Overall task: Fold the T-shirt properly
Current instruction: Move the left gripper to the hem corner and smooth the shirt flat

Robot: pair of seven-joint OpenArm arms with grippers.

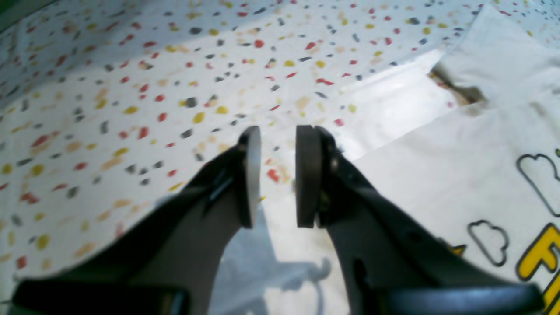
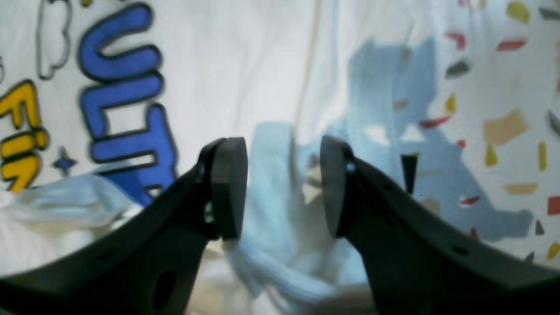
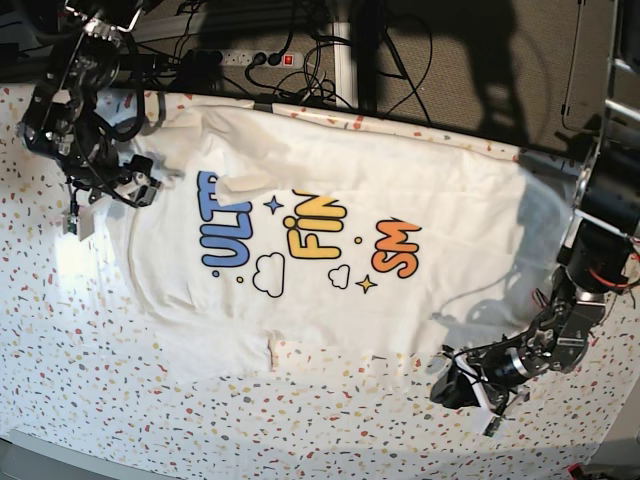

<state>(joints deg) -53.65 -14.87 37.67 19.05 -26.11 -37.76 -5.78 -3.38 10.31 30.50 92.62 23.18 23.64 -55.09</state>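
Nearest the lens in the left wrist view, the left gripper (image 1: 278, 175) has its fingers parted by a modest gap with nothing between them; the base view puts it between four and five o'clock, over the shirt's near edge. The right gripper (image 2: 284, 188), at about ten o'clock, stands wider, its fingers either side of rumpled cloth; the close view is soft, so I cannot tell whether they touch it. The shirt (image 3: 340, 305) fills the middle of the table (image 3: 70, 350), print up, with a far flap (image 3: 350, 155) lying across the tops of the letters and a sleeve (image 3: 220, 350) spread towards seven o'clock. The right arm (image 3: 85, 110) hides part of the shirt's edge at ten o'clock, while the left arm (image 3: 610, 215) comes in from three o'clock, blocking some of that side. Beyond the table, around twelve o'clock, are loose black cables (image 3: 405, 85), a pale post (image 3: 345, 60) and, towards eleven, a power strip (image 3: 270, 59).
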